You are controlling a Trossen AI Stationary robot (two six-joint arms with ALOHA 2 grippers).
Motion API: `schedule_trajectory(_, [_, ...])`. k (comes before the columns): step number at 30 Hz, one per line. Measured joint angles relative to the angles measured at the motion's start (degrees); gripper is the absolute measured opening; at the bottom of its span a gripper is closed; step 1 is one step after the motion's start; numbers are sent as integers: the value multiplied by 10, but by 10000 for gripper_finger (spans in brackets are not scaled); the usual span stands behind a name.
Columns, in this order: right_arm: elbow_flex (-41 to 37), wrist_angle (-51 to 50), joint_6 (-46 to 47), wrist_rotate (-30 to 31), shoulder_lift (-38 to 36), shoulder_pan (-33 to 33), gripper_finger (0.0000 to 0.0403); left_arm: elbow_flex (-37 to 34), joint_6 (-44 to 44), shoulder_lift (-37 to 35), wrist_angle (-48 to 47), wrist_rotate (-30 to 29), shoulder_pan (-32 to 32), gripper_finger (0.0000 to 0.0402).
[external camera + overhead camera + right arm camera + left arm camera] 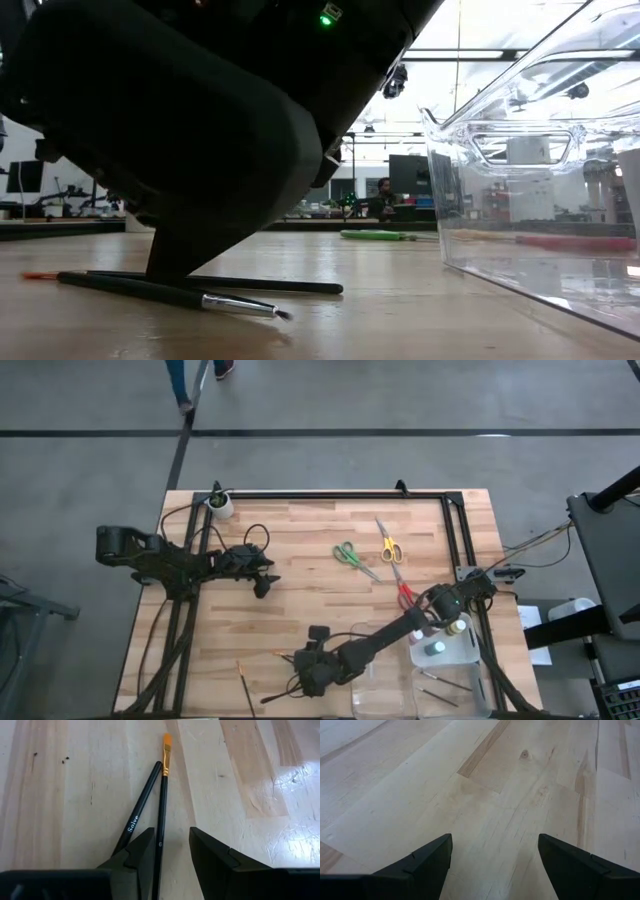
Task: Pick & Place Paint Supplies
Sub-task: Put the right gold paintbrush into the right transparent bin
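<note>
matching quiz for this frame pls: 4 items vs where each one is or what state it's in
Items:
1. left gripper
2. right gripper
3. green scissors
4. white cup

States:
A. far left corner of the table
B. open over bare wood
C. low over two black brushes, one between its fingers
D. flat mid-table, beside the yellow scissors

Pairs: 1-B, 2-C, 3-D, 4-A

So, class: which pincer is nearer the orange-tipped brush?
The right. The right pincer is down at the table's front edge, straddling the orange-tipped brush. The left pincer waits open over bare wood on the far left side.
</note>
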Motion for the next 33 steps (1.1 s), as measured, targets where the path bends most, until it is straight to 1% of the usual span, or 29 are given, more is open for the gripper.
schedule_trajectory(6, [0, 1, 8, -30, 0, 0, 122, 0, 0, 0, 0, 0, 0, 303])
schedule_trajectory(8, [0, 1, 22, -46, 0, -1, 115, 0, 0, 0, 0, 0, 0, 303])
schedule_trajectory(10, [0, 2, 29, -50, 0, -1, 97, 0, 0, 0, 0, 0, 0, 303])
schedule_trajectory(16, [0, 5, 29, -51, 0, 0, 22, 0, 0, 0, 0, 0, 0, 303])
schedule_trajectory(17, [0, 5, 27, -51, 0, 0, 16, 0, 0, 0, 0, 0, 0, 303])
schedule_trajectory(33, [-1, 10, 24, -51, -7, 1, 13, 0, 0, 0, 0, 0, 0, 303])
